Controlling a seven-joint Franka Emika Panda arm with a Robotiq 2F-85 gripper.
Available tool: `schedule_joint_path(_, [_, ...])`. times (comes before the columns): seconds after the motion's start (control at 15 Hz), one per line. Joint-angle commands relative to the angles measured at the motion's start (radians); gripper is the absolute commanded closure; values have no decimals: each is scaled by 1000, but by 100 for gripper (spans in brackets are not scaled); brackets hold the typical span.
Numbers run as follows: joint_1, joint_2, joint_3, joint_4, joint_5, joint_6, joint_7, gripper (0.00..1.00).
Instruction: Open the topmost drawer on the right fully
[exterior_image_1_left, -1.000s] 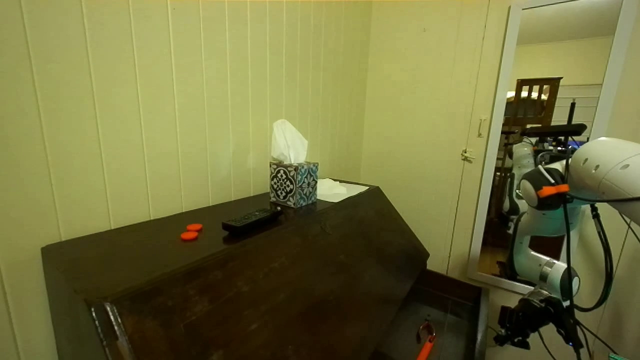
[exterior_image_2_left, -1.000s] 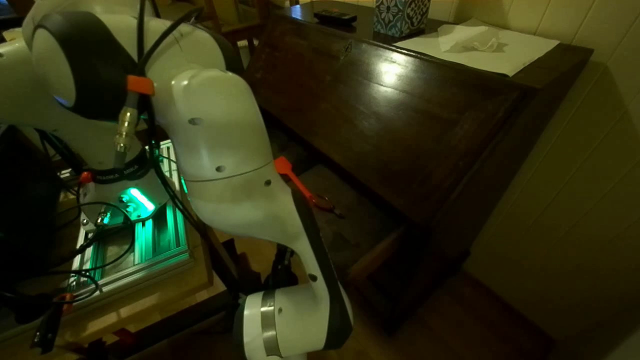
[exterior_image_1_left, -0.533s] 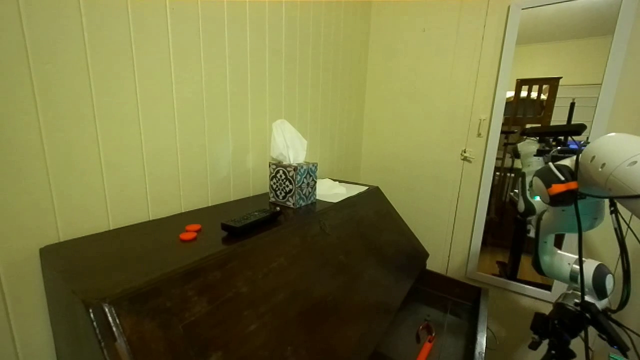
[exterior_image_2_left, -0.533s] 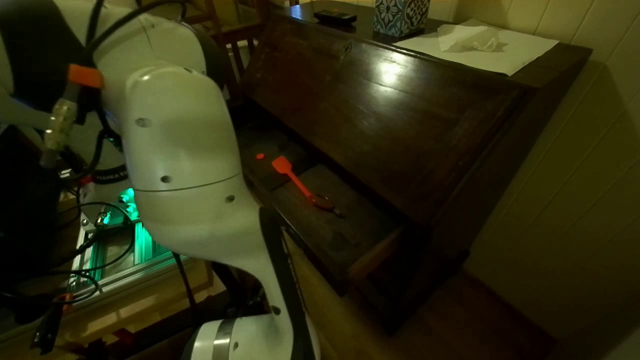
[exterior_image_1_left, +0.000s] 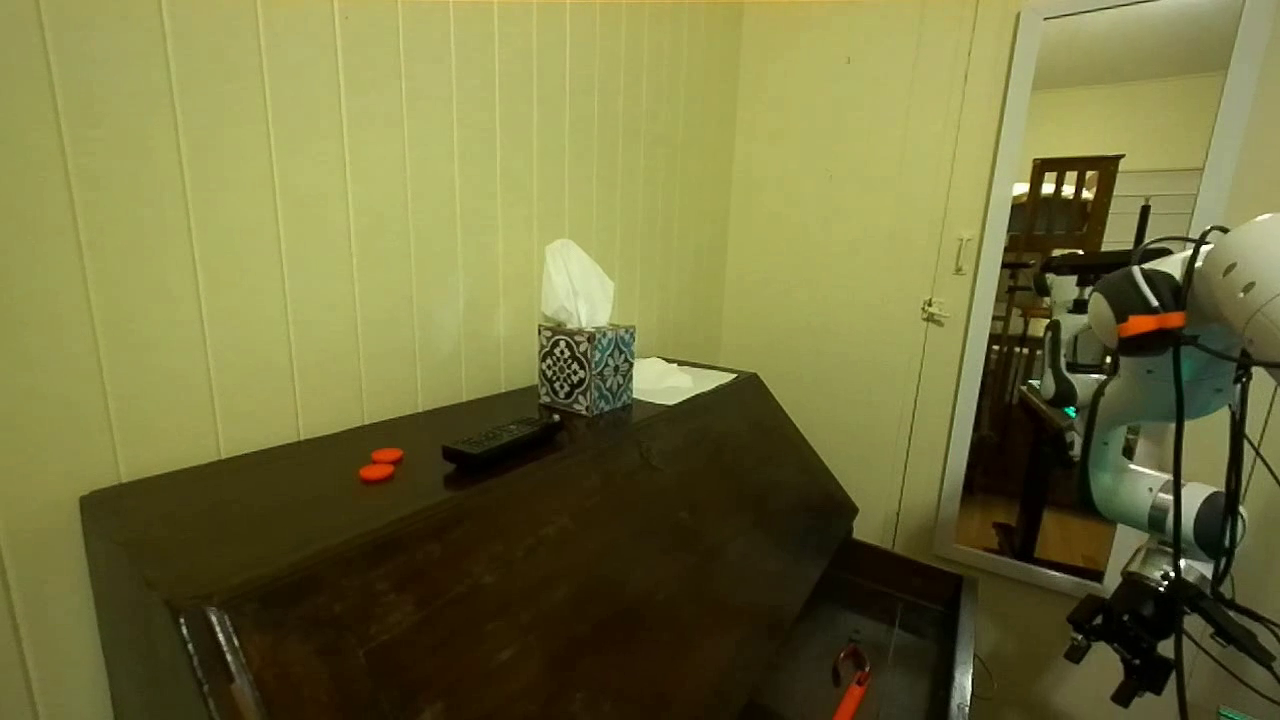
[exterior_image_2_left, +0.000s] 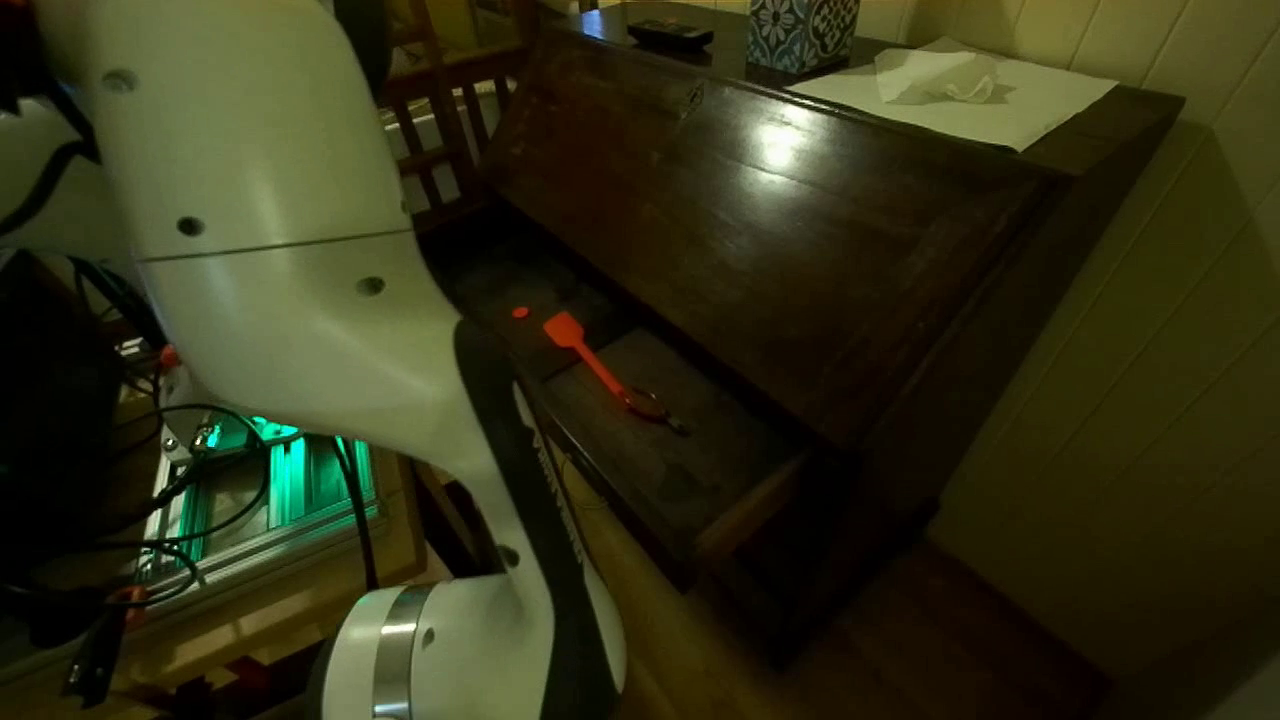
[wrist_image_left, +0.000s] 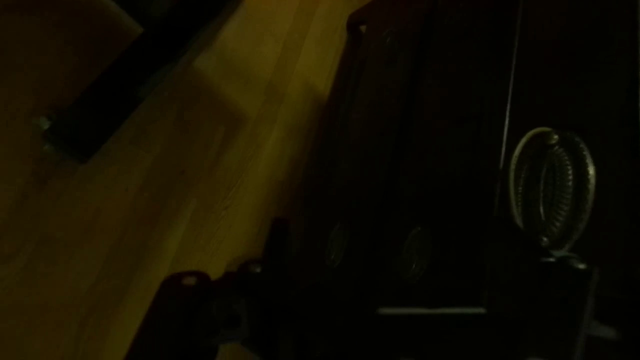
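A dark wooden drawer stands pulled out below the desk's sloping lid in both exterior views, its rim showing at the drawer and drawer. An orange-red spatula lies inside it. My gripper hangs in the air beyond the drawer's front, fingers spread and nothing seen between them. The very dark wrist view shows the gripper with its fingers far apart. A ring-shaped metal drawer handle appears by the right finger; whether they touch I cannot tell. Two fainter handles sit lower on the front.
On the desk top are a patterned tissue box, a black remote, red discs and white paper. A mirror leans behind the arm. A small red disc lies in the drawer.
In an exterior view my arm and gripper have moved right, away from the drawer, and the fingers have spread. The drawer and its contents look unmoved; the arm covers less of them.
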Motion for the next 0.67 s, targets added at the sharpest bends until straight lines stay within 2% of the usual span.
schedule_joint_path(0.0, [74, -130, 24, -148, -85, 216, 37, 0])
schedule_joint_path(0.13, [118, -205, 37, -231, -117, 307, 69, 0])
schedule_joint_path(0.6, [371, -550, 57, -584, -132, 828, 280, 0])
